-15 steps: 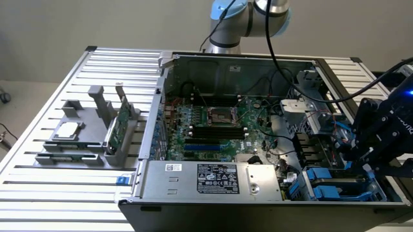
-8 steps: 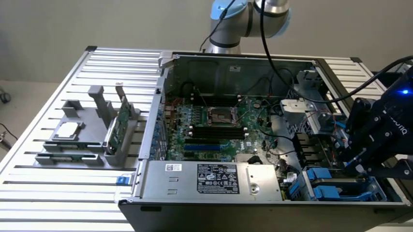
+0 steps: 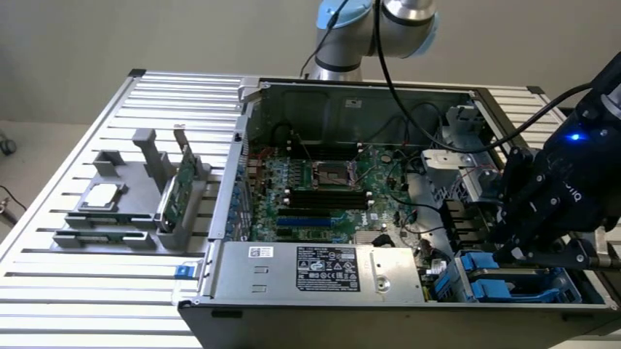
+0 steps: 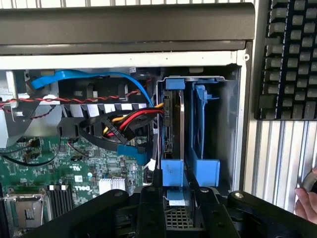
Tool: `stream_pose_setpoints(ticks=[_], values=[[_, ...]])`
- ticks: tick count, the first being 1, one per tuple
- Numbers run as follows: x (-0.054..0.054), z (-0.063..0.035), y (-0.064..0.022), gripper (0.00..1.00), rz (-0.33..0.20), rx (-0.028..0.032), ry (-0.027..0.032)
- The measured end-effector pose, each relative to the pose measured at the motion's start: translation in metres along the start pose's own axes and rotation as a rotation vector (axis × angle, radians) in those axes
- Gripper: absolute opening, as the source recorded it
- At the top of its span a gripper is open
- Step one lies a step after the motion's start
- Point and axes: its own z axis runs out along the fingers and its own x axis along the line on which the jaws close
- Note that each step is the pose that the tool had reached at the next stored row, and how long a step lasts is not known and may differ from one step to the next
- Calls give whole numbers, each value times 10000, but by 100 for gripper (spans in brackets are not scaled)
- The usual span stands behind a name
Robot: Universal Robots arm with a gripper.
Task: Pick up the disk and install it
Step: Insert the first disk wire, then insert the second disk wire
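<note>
You have the open computer case (image 3: 388, 94) lying flat on the slatted desk (image 3: 97, 276), so its drive bay (image 4: 228, 129) faces upward. The disk (image 4: 174, 124) stands on edge in that bay beside an empty blue carrier (image 4: 202, 129). Your end effector (image 4: 174, 198) is clamped on the disk's blue frame.

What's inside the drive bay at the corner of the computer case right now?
The disk stands on edge in the drive bay, its blue carrier frame at both ends, with an empty blue carrier beside it. The pincer covers the disk's near end, and its label face is hidden.
</note>
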Motion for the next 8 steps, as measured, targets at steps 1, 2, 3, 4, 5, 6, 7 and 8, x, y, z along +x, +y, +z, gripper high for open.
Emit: stream_pose_setpoints(ticks=[1, 2, 3, 4, 5, 6, 7, 8], values=[[0, 0, 0, 31, -2, 0, -1], [0, 0, 0, 31, -2, 0, -1], [0, 0, 0, 31, -3, 0, -1], [0, 0, 0, 31, -4, 0, -1], [0, -1, 0, 31, -7, 0, -2], [0, -1, 0, 31, -12, 0, -2], [0, -1, 0, 31, -12, 0, -3], [0, -1, 0, 31, -13, 0, -3]])
